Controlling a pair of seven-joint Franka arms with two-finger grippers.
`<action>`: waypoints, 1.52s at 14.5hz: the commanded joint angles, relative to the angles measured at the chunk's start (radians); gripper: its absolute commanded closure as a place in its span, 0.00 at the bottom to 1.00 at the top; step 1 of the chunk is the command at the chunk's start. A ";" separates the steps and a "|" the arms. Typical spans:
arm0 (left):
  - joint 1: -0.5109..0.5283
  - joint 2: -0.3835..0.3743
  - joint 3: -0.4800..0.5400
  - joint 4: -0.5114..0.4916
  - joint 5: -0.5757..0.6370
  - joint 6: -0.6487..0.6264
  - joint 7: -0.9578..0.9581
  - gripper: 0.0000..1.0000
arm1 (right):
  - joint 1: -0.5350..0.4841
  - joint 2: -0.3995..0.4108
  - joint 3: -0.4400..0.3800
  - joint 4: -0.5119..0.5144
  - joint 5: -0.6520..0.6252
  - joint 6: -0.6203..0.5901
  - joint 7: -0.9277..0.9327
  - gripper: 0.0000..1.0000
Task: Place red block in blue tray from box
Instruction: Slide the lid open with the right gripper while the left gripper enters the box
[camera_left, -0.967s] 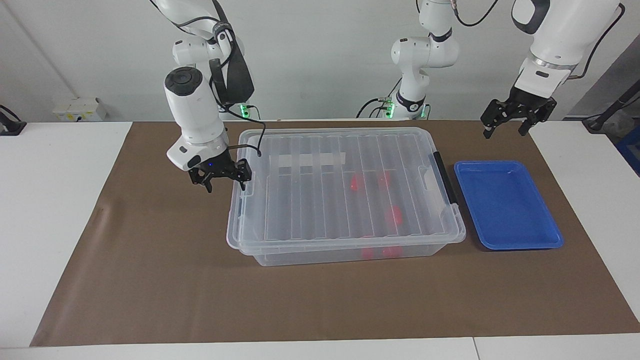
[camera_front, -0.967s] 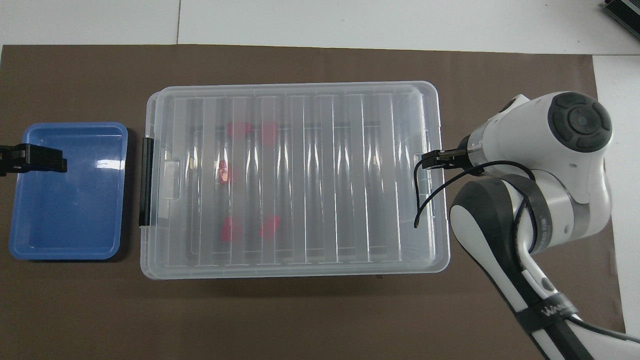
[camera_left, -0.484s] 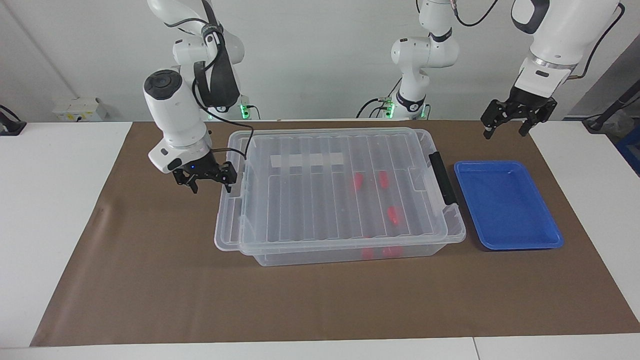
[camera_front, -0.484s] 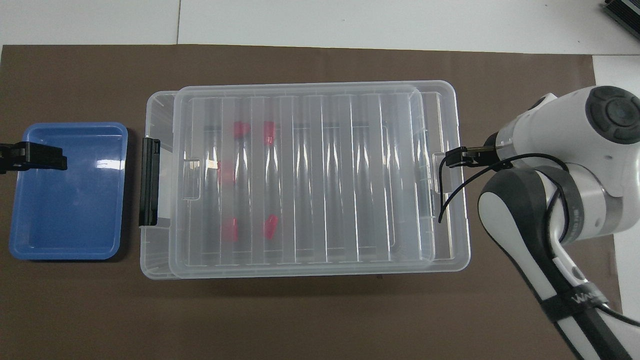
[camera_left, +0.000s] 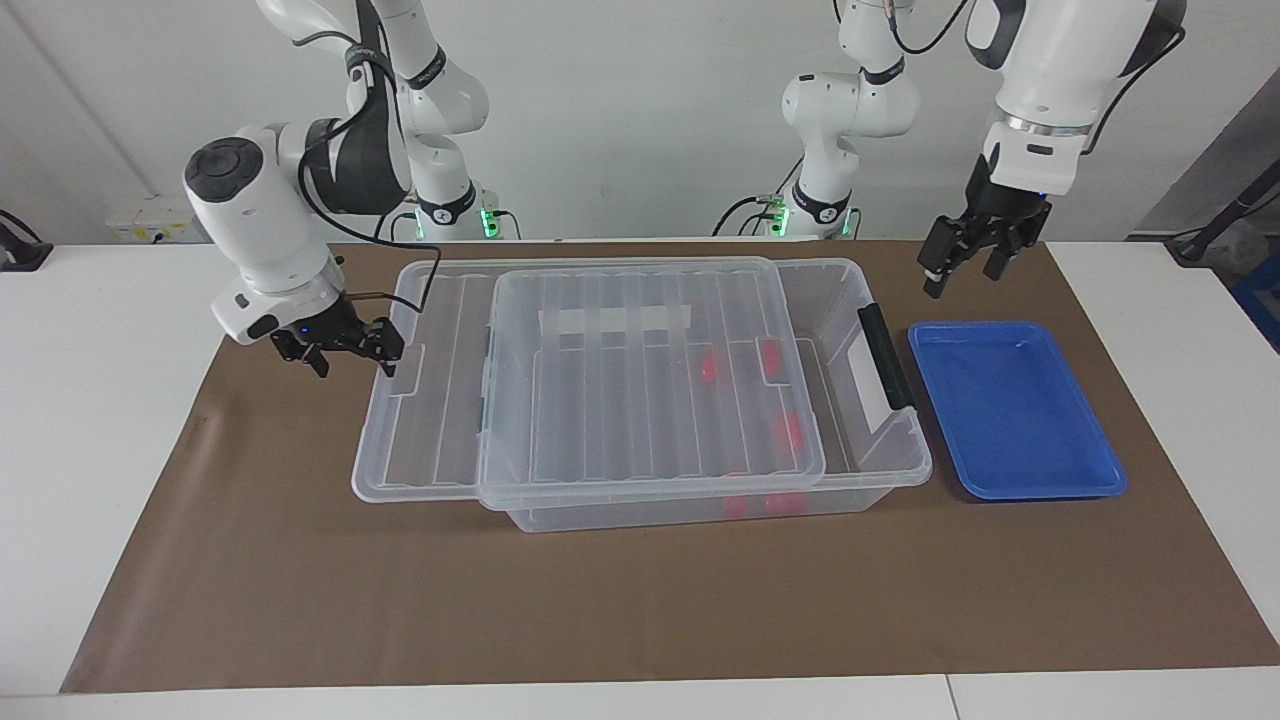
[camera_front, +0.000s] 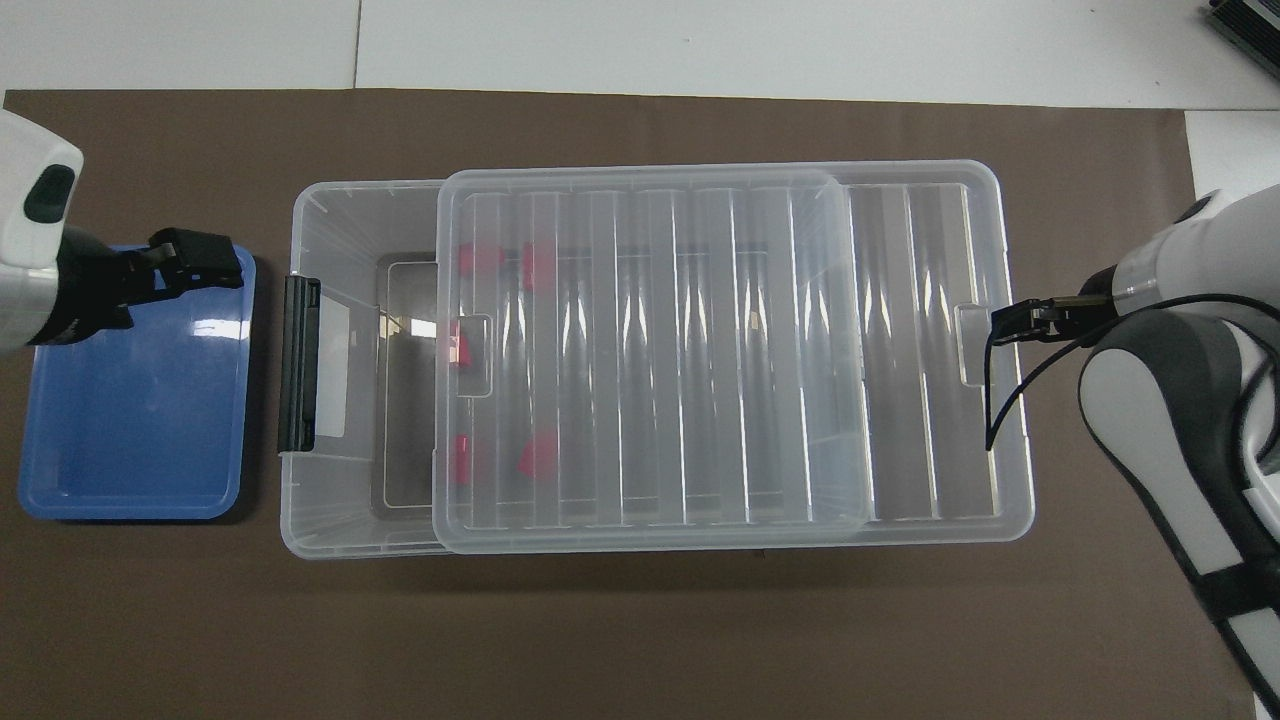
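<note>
The box (camera_left: 850, 300) (camera_front: 330, 215) is a clear bin in the middle of the brown mat. Several red blocks (camera_left: 710, 365) (camera_front: 480, 257) lie inside it. Its ribbed clear lid (camera_left: 600, 400) (camera_front: 700, 350) rests on top, shifted toward the right arm's end. That leaves the end by the black clip (camera_left: 888, 355) uncovered. My right gripper (camera_left: 350, 360) (camera_front: 1020, 325) is open, with one fingertip at the lid's end tab. The blue tray (camera_left: 1010, 410) (camera_front: 130, 400) lies empty beside the box's clip end. My left gripper (camera_left: 962, 268) (camera_front: 195, 262) hangs open above the tray's box-side corner.
The brown mat (camera_left: 640, 610) covers the middle of the white table (camera_left: 110, 400). The left arm's base (camera_left: 830, 150) stands at the robots' edge, between the two grippers. The lid overhangs the mat (camera_left: 420, 430) at the right arm's end.
The right gripper moved toward its own end of the table and the lid slid with it, uncovering the box's clip end. The left gripper swung over toward the box.
</note>
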 joint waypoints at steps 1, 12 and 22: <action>-0.054 -0.033 0.012 -0.097 0.009 0.095 -0.128 0.00 | -0.061 -0.026 0.008 -0.028 0.022 -0.008 -0.090 0.03; -0.144 0.182 0.013 -0.292 0.020 0.566 -0.232 0.00 | -0.130 -0.026 0.004 -0.026 0.021 -0.005 -0.148 0.02; -0.182 0.343 0.017 -0.289 0.042 0.723 -0.203 0.00 | -0.161 -0.026 0.002 -0.019 0.010 -0.001 -0.144 0.01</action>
